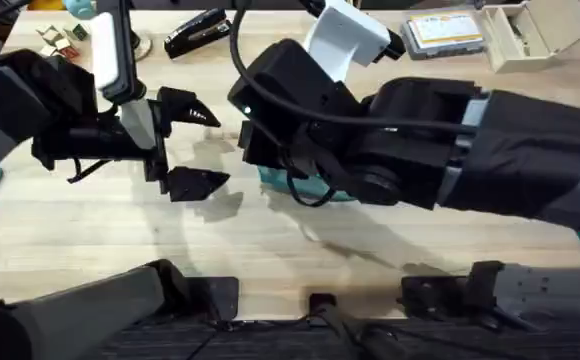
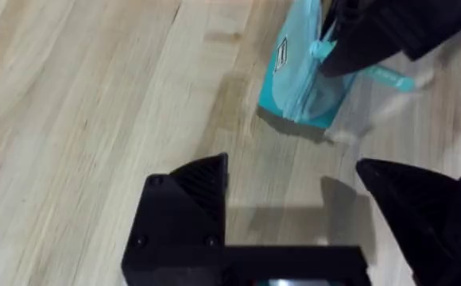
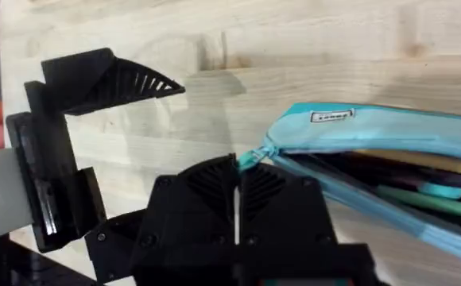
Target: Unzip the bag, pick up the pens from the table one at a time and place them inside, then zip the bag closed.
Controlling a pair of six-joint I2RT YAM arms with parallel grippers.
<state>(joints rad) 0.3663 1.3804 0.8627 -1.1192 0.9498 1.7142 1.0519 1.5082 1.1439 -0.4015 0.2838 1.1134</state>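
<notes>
Two grippers over the pale plank table [image 1: 90, 235]
Right gripper [image 3: 237, 184] pinches the teal bag [image 3: 389, 127] zipper end; left gripper [image 1: 192, 145] spread wide

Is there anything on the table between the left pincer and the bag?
No. In the left wrist view, bare table separates the open left pincer from the bag.
</notes>
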